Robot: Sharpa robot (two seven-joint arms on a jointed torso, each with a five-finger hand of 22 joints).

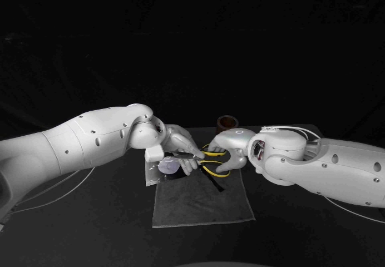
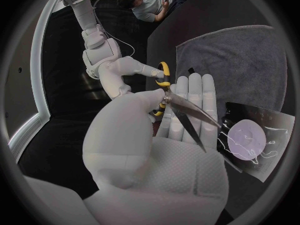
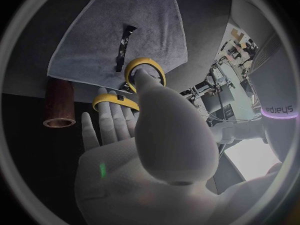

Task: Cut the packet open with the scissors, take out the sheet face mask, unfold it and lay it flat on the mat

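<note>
The grey cloth mat [image 1: 205,206] lies spread flat. The glossy packet [image 1: 156,175], with a pale round patch showing on it, sits tilted at the mat's far left corner. The yellow-handled scissors [image 2: 181,107], blades parted, are gripped by the right hand [image 1: 231,151] over the mat's far edge, tips toward the packet.

Mat [image 1: 205,206] flat on the table [image 1: 96,233]. At the mat's far left corner, packet [image 1: 163,168], partly off its edge, by the left hand [image 1: 178,146]. Over the mat's far edge, scissors [image 1: 215,166] in the right hand [image 1: 232,153], blades above the mat, just right of the packet. Behind the mat, touching its far edge, cup [image 1: 228,122] upright on the table.
</note>
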